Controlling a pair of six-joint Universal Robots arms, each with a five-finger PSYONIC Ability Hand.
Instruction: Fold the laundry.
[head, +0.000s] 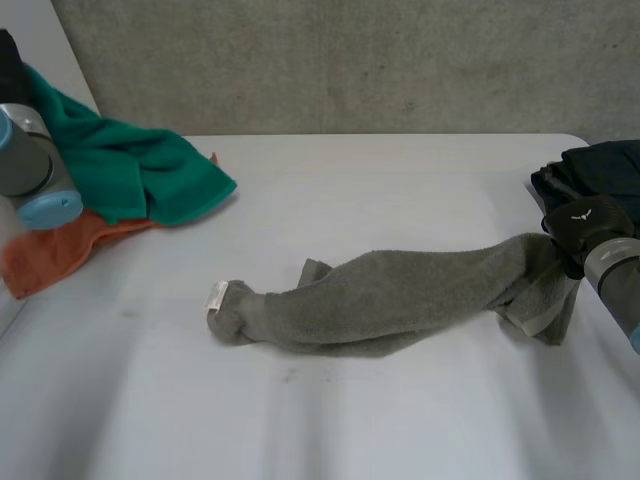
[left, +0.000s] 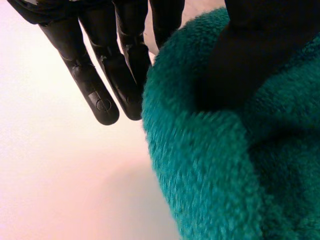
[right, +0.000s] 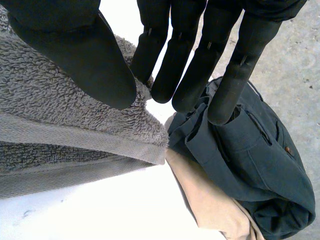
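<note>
The grey towel (head: 390, 295) lies bunched lengthwise across the middle of the white surface (head: 350, 420). It runs from about 8 o'clock, where a small white tag (head: 218, 296) shows at its rolled end, to about 3 o'clock. At the 3 o'clock end the towel meets the right robot hand (head: 585, 225).

In the right wrist view that robot hand is holding the grey towel. Its fingers (right: 190, 65) are straight and spread, and its thumb (right: 75, 55) lies over the towel's pile near a hemmed corner. The fingertips reach past that corner, over a dark garment (right: 250, 160) with a pocket and a small button. This garment sits just beside the towel, and a beige cloth (right: 210, 200) shows under it, at its edge. In the head view the dark garment (head: 600, 165) sits at the surface's 3 o'clock edge, just behind the right robot hand.

At about 10 o'clock a green towel (head: 140, 170) hangs from the left robot hand, partly in front of an orange cloth (head: 55, 255), with the left arm (head: 30, 165) just beside them. These are well apart from the grey towel.

In the left wrist view the left robot hand (left: 100, 75) is holding the green towel. Its fingers are straight, with their tips just beside a raised fold of the green towel (left: 225, 165). Its thumb (left: 260, 50) rests against the fold's other side.
</note>
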